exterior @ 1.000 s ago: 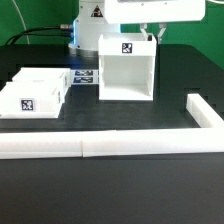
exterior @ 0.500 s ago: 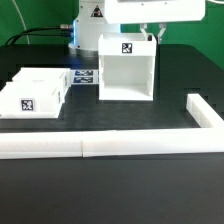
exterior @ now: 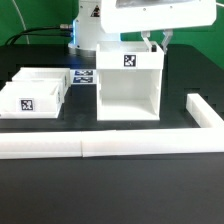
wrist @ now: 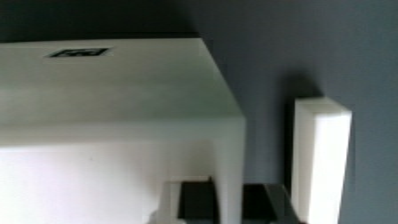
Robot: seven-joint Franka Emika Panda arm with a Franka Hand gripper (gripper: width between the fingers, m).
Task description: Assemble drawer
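Note:
The drawer's large white housing (exterior: 128,85) stands open-fronted at the middle of the table, with a square tag on the upper part of its front. In the wrist view it fills most of the left half of the picture. My gripper (exterior: 156,43) reaches down at the housing's top edge on the exterior view's right. It is shut on that side wall, one dark finger (wrist: 192,200) on each side of it, and its midpoint (wrist: 228,202) lies on the wall. Two small open-topped trays (exterior: 30,90), each tagged, lie together at the exterior view's left.
A long low white bar (exterior: 100,146) runs across the front. A second bar (exterior: 202,112) runs back from its end on the exterior view's right and also shows in the wrist view (wrist: 322,160). The marker board (exterior: 82,76) lies between the trays and the housing.
The housing has slid forward, toward the long front bar, with my gripper on its side wall. The trays and bars have not moved.

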